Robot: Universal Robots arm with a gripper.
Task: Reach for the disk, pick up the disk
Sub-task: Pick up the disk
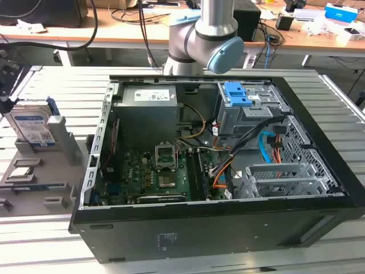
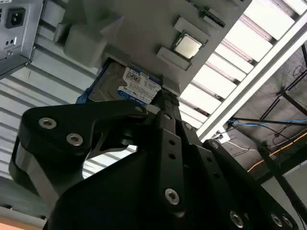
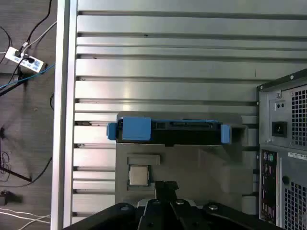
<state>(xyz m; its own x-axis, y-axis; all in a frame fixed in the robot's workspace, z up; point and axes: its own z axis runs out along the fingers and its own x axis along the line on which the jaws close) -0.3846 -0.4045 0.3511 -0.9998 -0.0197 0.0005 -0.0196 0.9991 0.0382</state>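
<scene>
We are seeing the disk (image 1: 33, 127) standing on edge in a slot of a grey holder (image 1: 63, 142). Its labelled face is turning toward the exterior camera, with blue rails running along its sides. In the first wrist view it is showing edge-on, both blue rail ends sticking out bare. The holder is sitting on the slatted metal table (image 1: 57, 85), at the exterior view's left, just beside the open computer case (image 1: 228, 234). A small square chip (image 3: 139, 175) is lying flat in a recess of the same holder, near the disk but apart from it.

The gripper (image 1: 7, 91) is hovering at the exterior view's left edge, just beside the disk's upper corner. In the second wrist view its black linkage is crossing in front of the label's edge, and we are not able to tell whether it is touching. In the first wrist view the chip is lying to the left of the gripper's tip. We cannot tell how wide the gripper is standing. The disk is sitting down in its slot, not lifted.

Further out, the arm (image 1: 208, 28) is rising behind the case. A blue latch bracket (image 1: 236, 94) is sitting inside the case on the drive cage. A wooden desk (image 1: 125, 35) with cables is running along the back.
</scene>
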